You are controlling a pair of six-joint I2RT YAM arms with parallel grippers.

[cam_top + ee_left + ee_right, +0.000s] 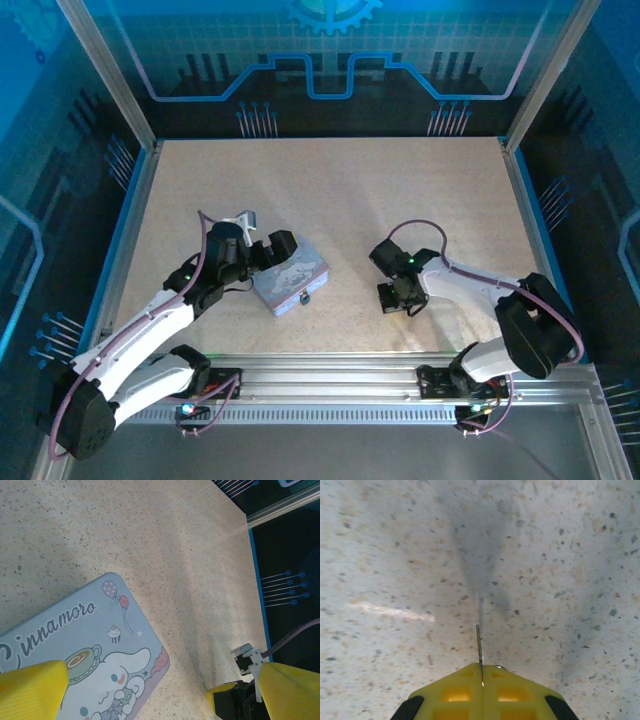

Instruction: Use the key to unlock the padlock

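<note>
The padlock [305, 297] is a tiny teal speck with a silvery shackle, lying against the near edge of the pale blue cartoon tin [290, 274]. My left gripper [272, 250] hovers open over the tin's left end. In the left wrist view its yellow fingers [31, 689] straddle the tin [75, 645], and the left gripper [162, 692] holds nothing. My right gripper [400, 298] points down at the table, right of the tin. It is shut on the key [479, 647], whose thin blade pokes edge-on from the right gripper [481, 672].
The speckled beige tabletop [400, 200] is bordered by blue rails and an aluminium frame [400, 365] at the near edge. Bare table separates the tin and my right gripper.
</note>
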